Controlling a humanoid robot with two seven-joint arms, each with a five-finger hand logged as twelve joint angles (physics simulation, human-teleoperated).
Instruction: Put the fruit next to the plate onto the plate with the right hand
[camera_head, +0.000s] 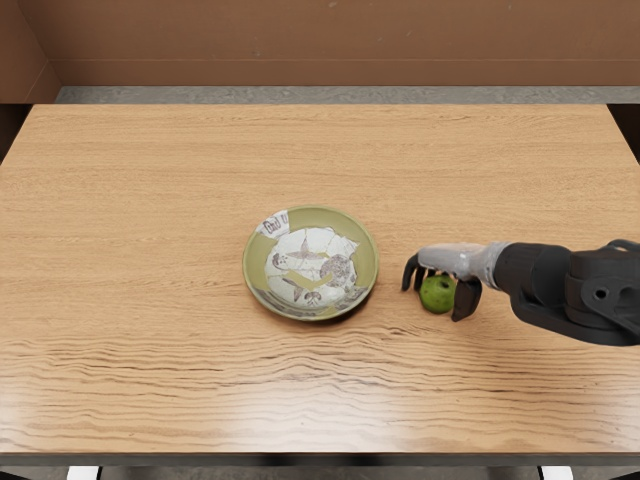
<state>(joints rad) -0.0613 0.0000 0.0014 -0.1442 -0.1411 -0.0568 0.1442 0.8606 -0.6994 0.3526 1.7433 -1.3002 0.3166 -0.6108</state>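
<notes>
A small green fruit (436, 294) lies on the wooden table just right of the plate (258, 270), an olive-rimmed dish with a white patterned centre. My right hand (438, 285) comes in from the right edge and sits over the fruit. Its dark fingers (411, 272) curl down on the fruit's left and its thumb stands at the fruit's right, so the hand cups it. The fruit rests on the table, a short gap from the plate's rim. The left arm does not show.
The wooden table (150, 200) stretches wide around the plate. A brown wall (320, 40) runs behind the table's far edge.
</notes>
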